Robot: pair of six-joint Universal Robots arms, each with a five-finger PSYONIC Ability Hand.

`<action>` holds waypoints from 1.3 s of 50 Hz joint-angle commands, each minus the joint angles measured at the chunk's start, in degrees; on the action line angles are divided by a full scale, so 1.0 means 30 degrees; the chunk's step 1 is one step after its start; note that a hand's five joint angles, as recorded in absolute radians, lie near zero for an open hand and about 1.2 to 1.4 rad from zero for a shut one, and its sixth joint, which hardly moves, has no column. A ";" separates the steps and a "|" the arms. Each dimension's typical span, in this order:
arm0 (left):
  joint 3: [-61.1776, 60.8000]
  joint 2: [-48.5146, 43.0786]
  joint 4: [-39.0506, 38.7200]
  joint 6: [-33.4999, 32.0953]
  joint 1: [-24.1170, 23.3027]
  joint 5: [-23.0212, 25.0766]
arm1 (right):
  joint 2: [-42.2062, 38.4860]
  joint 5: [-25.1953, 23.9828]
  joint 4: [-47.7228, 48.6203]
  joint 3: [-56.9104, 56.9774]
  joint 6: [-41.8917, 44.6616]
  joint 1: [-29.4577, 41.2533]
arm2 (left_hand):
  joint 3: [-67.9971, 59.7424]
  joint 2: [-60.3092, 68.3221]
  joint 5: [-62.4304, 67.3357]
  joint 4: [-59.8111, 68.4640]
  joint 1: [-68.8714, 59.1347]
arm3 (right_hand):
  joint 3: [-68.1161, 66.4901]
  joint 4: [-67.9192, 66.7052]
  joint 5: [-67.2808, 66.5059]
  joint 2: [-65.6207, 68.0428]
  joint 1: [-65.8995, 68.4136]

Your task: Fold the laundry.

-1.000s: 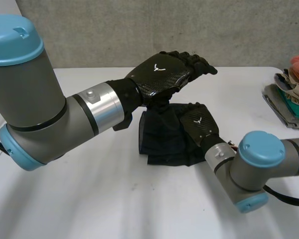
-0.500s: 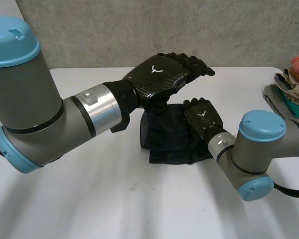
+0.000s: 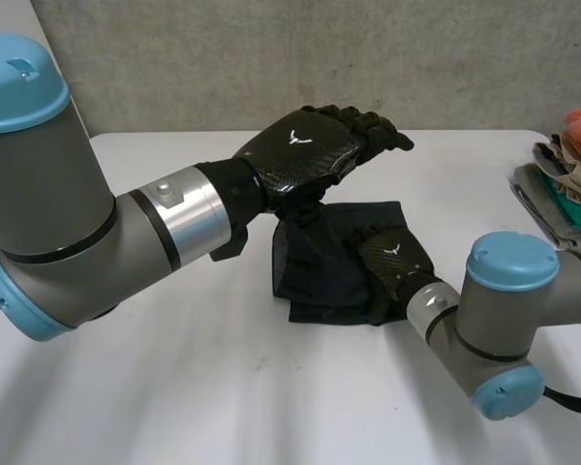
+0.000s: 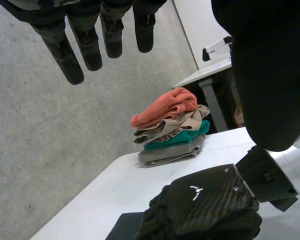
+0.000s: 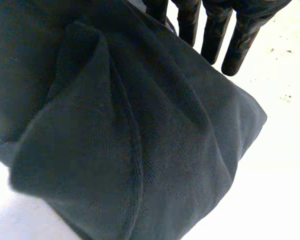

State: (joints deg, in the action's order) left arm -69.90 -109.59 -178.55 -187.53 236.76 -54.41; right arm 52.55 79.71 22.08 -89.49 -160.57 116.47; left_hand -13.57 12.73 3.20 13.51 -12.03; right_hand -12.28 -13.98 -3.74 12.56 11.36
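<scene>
A dark navy cloth (image 3: 329, 266) lies crumpled on the white table (image 3: 174, 387), with one part drawn up in a peak. My left hand (image 3: 305, 150) hovers above that peak with straight fingers (image 4: 85, 47), open; its thumb is bare, above the cloth. My right hand (image 3: 392, 260) rests flat on the cloth's near right part. In the right wrist view its fingers (image 5: 225, 35) are straight and open over the cloth (image 5: 140, 140). In the left wrist view, the right hand (image 4: 210, 205) lies below the left hand's fingers.
A stack of folded laundry (image 3: 566, 179), orange on top, then beige, teal and grey, sits at the table's far right edge; the same stack (image 4: 170, 130) stands beyond the right hand. A concrete wall (image 3: 271, 58) runs behind the table. Bare tabletop lies in front of the cloth.
The right hand's fingers have straightened, and it has drawn back toward the near right. The cloth's far right corner now lies flatter. The left hand has barely moved.
</scene>
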 commanded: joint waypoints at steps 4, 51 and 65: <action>0.0008 -0.0004 -0.0014 0.0106 0.0269 0.0001 | -0.1401 0.0062 0.0081 0.2053 0.0202 0.0083 | -0.0619 0.0901 0.0745 0.0639 -0.1134 | 0.0761 0.1325 0.1248 -0.0854 -0.0452; -0.1135 0.2193 0.0015 0.0165 0.1206 -0.0087 | -0.0963 -0.2839 0.1983 1.1456 0.0291 -0.5130 | -0.0675 0.0957 0.0801 0.0695 -0.1191 | -2.2573 -2.2008 -2.2085 2.2480 2.2881; -0.1252 0.2398 -0.0044 0.0165 0.1148 -0.0087 | -0.1749 -0.6146 0.5962 1.6848 -0.7584 -1.0866 | -0.0731 0.1013 0.0857 0.0751 -0.1247 | -2.2573 -2.2008 -2.2085 2.2480 2.2881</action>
State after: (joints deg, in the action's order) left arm -73.70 -102.38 -178.62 -187.03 240.29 -54.67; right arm 49.86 66.16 33.82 -44.21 -172.54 91.60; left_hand -13.58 12.73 3.21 13.53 -12.03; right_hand -67.11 -68.09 -52.29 67.20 52.33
